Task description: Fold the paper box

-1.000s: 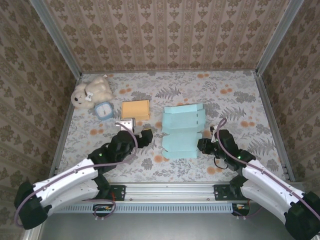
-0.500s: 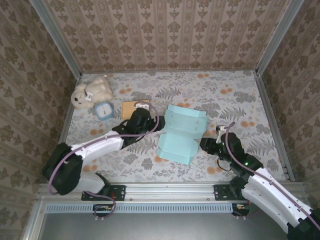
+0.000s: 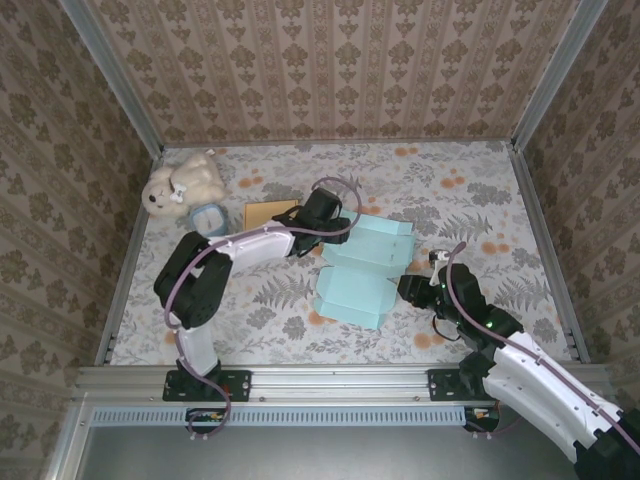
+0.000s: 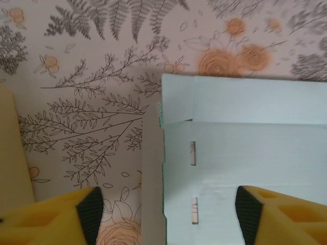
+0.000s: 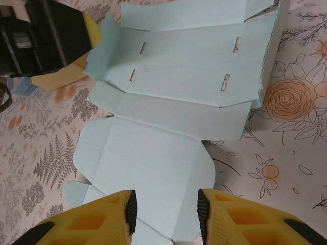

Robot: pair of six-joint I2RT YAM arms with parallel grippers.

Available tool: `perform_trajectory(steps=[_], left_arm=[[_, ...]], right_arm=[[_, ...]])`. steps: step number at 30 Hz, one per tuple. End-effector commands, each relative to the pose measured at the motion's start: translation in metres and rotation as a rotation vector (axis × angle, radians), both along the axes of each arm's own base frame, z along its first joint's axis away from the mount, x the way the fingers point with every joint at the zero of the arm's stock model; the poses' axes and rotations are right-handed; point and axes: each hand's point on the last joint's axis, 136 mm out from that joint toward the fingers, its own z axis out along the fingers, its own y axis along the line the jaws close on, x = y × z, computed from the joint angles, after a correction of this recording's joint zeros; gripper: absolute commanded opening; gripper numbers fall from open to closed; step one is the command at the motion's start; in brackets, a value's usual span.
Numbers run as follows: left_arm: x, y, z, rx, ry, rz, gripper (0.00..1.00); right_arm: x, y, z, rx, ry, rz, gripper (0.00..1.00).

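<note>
The paper box is straddled at its far-left corner by the spread left tool, at its right flap by the half-parted right tool.

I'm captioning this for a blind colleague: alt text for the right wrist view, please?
A pale blue paper box blank lies on a floral table, its near flap seen between the right gripper's parted yellow fingers.

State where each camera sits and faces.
Top external: above and behind the arms, looking down at the table; both arms show, left gripper and right gripper at the paper box.
Left wrist: on the left arm, looking down; its fingers straddle the box's edge.
Right wrist: on the right arm, looking down over the box; its fingers show.
Shared: all see the box.
</note>
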Motion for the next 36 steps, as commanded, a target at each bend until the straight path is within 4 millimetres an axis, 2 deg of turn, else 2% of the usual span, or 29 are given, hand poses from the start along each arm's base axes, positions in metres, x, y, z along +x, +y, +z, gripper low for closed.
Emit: perform_trajectory(steps=[1,6,9,12,16,18,21,24,26,29,31,36], left_arm=[[0.005,0.006,-0.01,0.094,0.011,-0.01,0.63],[0.012,0.006,-0.012,0.116,-0.005,0.0,0.3],[0.015,0.01,-0.006,0.127,-0.029,0.006,0.02],[0.016,0.012,0.007,0.112,-0.066,-0.003,0.0],[0.013,0.014,0.036,0.066,-0.162,-0.033,0.0],[0.01,0.019,0.052,0.036,-0.218,-0.038,0.0],[0.001,0.025,0.078,-0.019,-0.318,-0.058,0.0],[-0.013,0.035,0.1,-0.09,-0.413,-0.067,0.0],[-0.025,0.044,0.116,-0.133,-0.473,-0.069,0.0],[-0.039,0.057,0.137,-0.185,-0.568,-0.061,0.0],[-0.049,0.068,0.146,-0.21,-0.636,-0.058,0.0],[-0.068,0.084,0.161,-0.254,-0.755,-0.077,0.0]], right_arm=[[0.004,0.0,0.002,-0.024,-0.031,-0.003,0.39],[0.007,0.0,-0.001,-0.047,-0.027,-0.002,0.39],[0.009,0.001,-0.001,-0.058,-0.03,-0.002,0.4],[0.012,0.0,0.005,-0.077,-0.039,0.001,0.4],[0.016,0.007,0.022,-0.074,-0.09,0.036,0.41],[0.02,0.007,0.034,-0.092,-0.123,0.047,0.45],[0.03,0.012,0.06,-0.141,-0.208,0.089,0.55],[0.044,0.019,0.093,-0.261,-0.306,0.171,0.55],[0.057,0.026,0.112,-0.421,-0.376,0.273,0.58],[0.075,0.038,0.129,-0.681,-0.455,0.478,0.59],[0.085,0.05,0.128,-0.784,-0.477,0.67,0.59],[0.097,0.067,0.117,-0.761,-0.362,1.009,0.56]])
